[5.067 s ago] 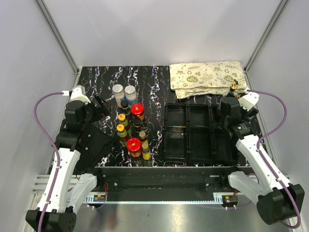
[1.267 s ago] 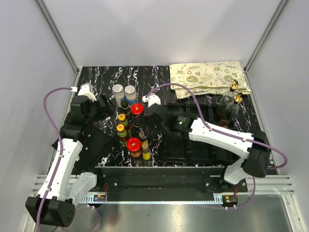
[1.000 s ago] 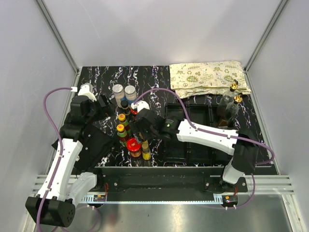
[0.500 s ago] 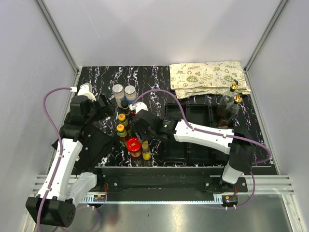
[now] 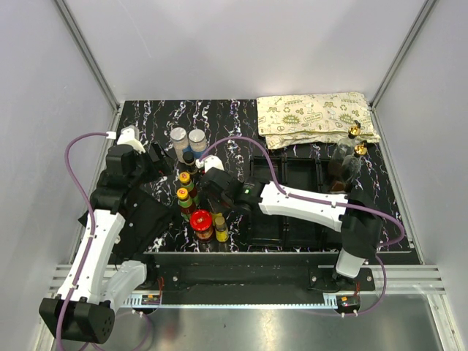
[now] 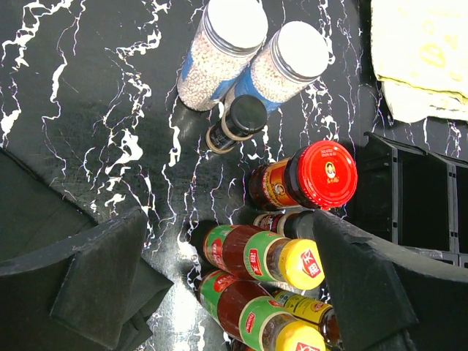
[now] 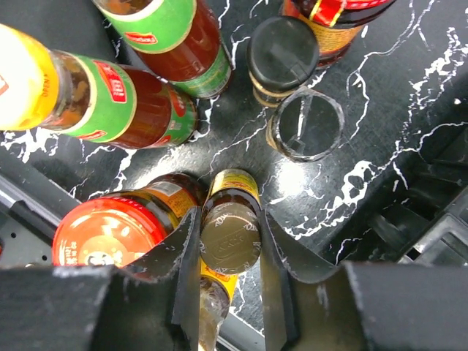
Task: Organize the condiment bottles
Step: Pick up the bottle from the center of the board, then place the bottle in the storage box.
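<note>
Your right arm reaches low from its base across the tray (image 5: 292, 172) to the bottle cluster left of centre, wrist pointing down. The right gripper (image 7: 229, 227) is narrowed onto a brown-capped bottle (image 7: 230, 235), one finger pressed to each side of the cap. You cannot tell from these views whether the bottle is off the table. It stands at the near edge of the cluster, just beside a red-lidded jar (image 7: 102, 232).

Your left arm is folded at the left of the table, and the left gripper (image 6: 228, 219) hangs wide open above the cluster's left side, gripping nothing.

The bottle in the grip has a yellow label and raised lettering on the cap, too small to read. The two sauces (image 7: 110, 99) wear green labels with red patches. Their yellow caps carry a red mark, and a second jar's (image 6: 311, 178) red lid carries a portrait emblem. None of the writing is legible.

Close around the grip stand a black-capped bottle (image 7: 281, 51) and a clear-topped bottle (image 7: 306, 124). Two grey-lidded shakers (image 6: 234, 29) stand at the far end of the cluster. Two gold-spouted glass bottles (image 5: 349, 162) stand at the tray's far right corner, near a printed bag (image 5: 314, 117).
</note>
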You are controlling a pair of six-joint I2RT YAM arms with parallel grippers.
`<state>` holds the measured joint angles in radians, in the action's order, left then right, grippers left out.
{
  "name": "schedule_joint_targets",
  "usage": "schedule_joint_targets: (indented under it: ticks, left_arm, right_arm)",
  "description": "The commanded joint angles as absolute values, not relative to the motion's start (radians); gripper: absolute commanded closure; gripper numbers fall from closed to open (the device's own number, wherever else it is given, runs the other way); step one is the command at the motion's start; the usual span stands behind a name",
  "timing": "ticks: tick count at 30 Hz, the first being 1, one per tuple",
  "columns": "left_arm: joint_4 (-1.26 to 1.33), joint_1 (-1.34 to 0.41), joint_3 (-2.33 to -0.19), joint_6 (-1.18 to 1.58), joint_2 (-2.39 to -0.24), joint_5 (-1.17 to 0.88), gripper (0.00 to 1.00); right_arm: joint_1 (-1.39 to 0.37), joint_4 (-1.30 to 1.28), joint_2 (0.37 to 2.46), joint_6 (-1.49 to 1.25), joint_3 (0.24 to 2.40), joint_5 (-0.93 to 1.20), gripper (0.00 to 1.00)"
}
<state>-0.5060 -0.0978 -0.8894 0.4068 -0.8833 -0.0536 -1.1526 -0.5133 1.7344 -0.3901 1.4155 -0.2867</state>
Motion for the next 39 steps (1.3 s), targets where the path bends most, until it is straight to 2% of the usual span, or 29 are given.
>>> schedule_joint_targets:
  ticks: [1,3,9,20,30,39]
  left_arm:
    - [-0.472,-0.091,-0.893,0.388,-0.873,-0.075,0.01]
    - [-0.472,-0.091,-0.893,0.390,-0.871,-0.075,0.01]
    - [-0.472,-0.089,-0.890,0.390,-0.871,-0.075,0.01]
    - [-0.472,-0.087,-0.893,0.388,-0.871,-0.077,0.01]
    - [-0.471,-0.086,-0.893,0.390,-0.873,-0.081,0.01]
    - [-0.472,-0.086,-0.894,0.388,-0.879,-0.080,0.01]
  right_arm:
    - [-1.161,-0.500,1.691,-0.394,1.436,-0.365,0.97]
    - [-1.160,-0.506,1.680,-0.387,1.443,-0.386,1.00]
    - [-1.160,-0.546,1.623,-0.347,1.480,-0.508,1.00]
    - [-1.138,-0.627,1.395,-0.328,1.460,-0.773,1.00]
    - [-0.870,-0.752,1.186,-0.411,1.345,-0.825,1.00]
    - [-0.709,-0.769,1.241,-0.417,1.324,-0.828,1.00]
